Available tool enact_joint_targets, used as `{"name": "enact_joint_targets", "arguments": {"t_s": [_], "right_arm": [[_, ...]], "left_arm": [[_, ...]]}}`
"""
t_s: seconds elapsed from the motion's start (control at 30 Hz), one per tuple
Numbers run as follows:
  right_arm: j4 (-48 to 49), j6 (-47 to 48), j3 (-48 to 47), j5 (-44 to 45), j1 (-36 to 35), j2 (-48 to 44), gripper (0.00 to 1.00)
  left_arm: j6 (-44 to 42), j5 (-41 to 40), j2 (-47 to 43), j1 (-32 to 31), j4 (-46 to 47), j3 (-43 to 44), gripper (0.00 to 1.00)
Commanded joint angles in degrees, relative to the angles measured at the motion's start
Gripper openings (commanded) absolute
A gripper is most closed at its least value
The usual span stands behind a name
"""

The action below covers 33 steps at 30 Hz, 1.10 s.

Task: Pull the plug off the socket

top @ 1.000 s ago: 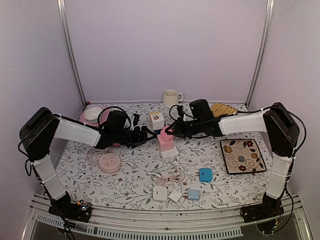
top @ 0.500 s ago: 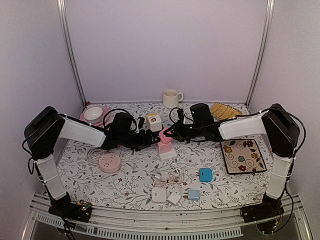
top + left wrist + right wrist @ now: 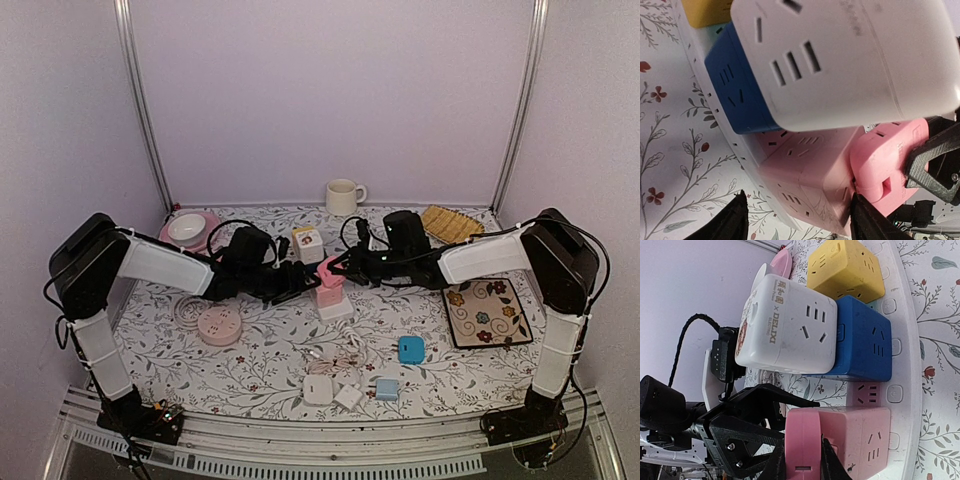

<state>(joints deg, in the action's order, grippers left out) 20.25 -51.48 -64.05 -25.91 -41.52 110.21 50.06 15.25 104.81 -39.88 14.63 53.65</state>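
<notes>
Far left on the floral-print desk [image 3: 265,345]: a glossy pink bowl [image 3: 207,220] with a smaller white dish [image 3: 186,228] nested inside. Nearer the front lies a flat, round pink power hub [image 3: 218,325].

Left claw [image 3: 797,212]: released. Its black fingers straddle the pink socket cube [image 3: 805,170], and a strip of desk shows between one finger and the cube.

The cube is smooth plastic with rounded edges. It sits on a long white power strip [image 3: 907,365] in a row with a blue cube [image 3: 865,340] and a yellow cube [image 3: 845,267]. A larger white cube [image 3: 785,330] with printed lettering overlaps the blue one; how it is seated, I cannot tell.

Pink plug [image 3: 802,445]: mid-desk, butted against the pink socket cube's side with only a thin seam between.

Right claw [image 3: 804,460]: clenched on the plug.

Back centre: a cream mug [image 3: 343,196], contents not visible. Right: a square floral plate [image 3: 485,312].

Versus a second ago, the left arm has barely moved, its claw already at the pink cube. The right claw's grip is unchanged.
</notes>
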Motion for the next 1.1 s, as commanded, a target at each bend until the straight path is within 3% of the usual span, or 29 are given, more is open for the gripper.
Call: {"name": "enact_joint_targets", "arguments": {"t_s": [0.0,0.23,0.53,1.07], "right_arm": [[10.75,-1.59,-0.15,-9.06,-0.77,-4.01,0.03],[15.89,-3.99,0.68,-10.91,-0.26,-4.84,0.03],[13.39,-3.27,3.73,-8.81,2.46,-7.84,0.03],[-13.37,13.69,5.55,4.40,13.65,-9.26,0.03]], "left_arm": [[0.86,-5.25,2.59,-0.20,-7.79,-0.12,0.68],[1.41,-7.27,1.90,-0.20,-8.98,-1.21,0.68],[-0.25,-6.12,0.98,-0.28,-8.77,-0.78,0.68],[-5.97,-2.97,-7.29,-0.46,-10.60,7.56,0.68]]}}
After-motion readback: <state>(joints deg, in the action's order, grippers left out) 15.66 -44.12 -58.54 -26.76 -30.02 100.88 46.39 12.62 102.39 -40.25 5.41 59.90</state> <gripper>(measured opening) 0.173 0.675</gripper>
